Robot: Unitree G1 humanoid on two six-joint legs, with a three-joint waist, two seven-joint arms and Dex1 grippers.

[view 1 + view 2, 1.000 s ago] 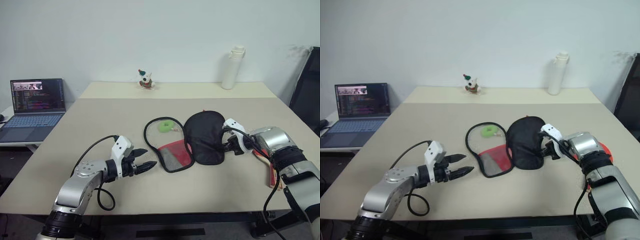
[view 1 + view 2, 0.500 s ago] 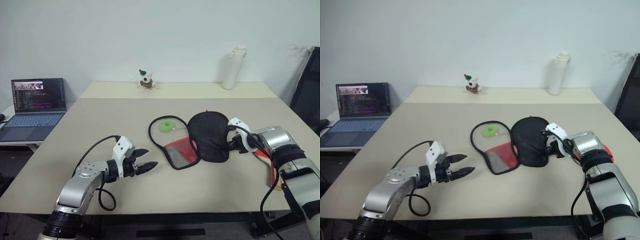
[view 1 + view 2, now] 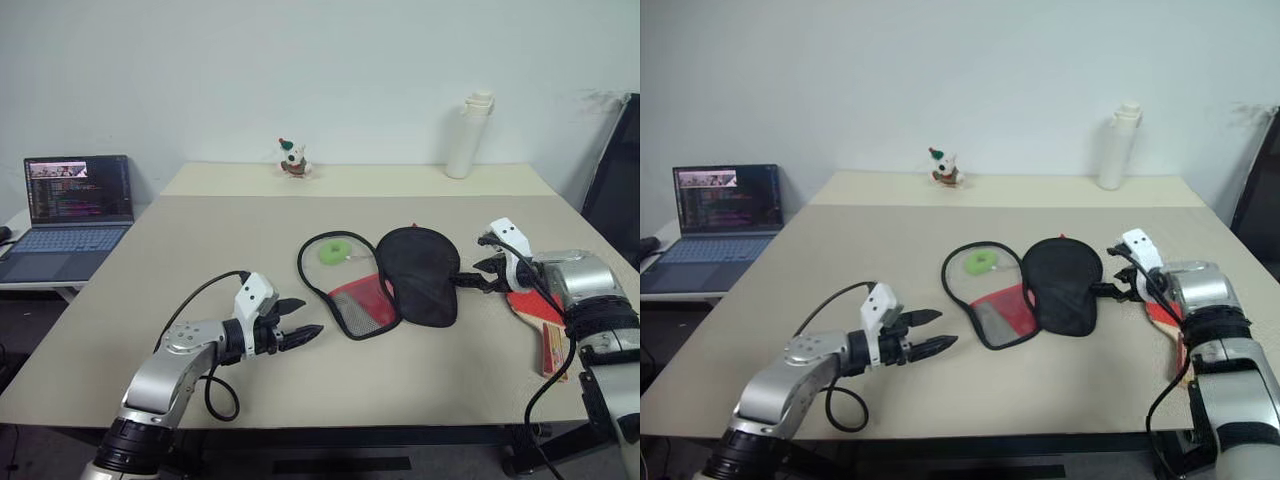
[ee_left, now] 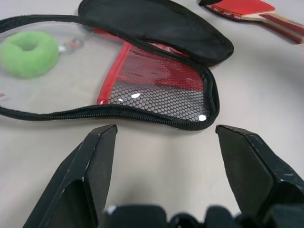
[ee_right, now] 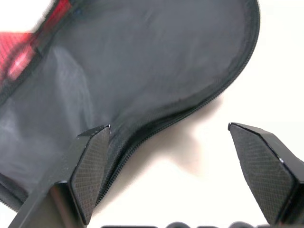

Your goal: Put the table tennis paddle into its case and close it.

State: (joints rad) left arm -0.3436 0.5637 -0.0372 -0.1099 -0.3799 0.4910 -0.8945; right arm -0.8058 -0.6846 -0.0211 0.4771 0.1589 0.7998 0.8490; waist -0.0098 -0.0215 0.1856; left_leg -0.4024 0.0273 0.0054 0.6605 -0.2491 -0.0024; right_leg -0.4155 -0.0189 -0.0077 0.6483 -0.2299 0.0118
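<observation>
So the flat black fabric paddle-shaped case [image 3: 415, 285] is lying unzipped mid-surface, its see-through mesh side [image 3: 352, 290] flopped open to the left with a green ring pull [image 3: 331, 252] sitting on it. The red rubber-faced table tennis paddle with a light wooden handle [image 3: 537, 318] is on the beige surface [image 3: 200, 260] at the far right, outside the case, under the right arm. Right end effector [image 3: 482, 271] is spread wide, empty, just right of the case. Left end effector [image 3: 298, 332] is also wide, empty, near-left of the mesh.
</observation>
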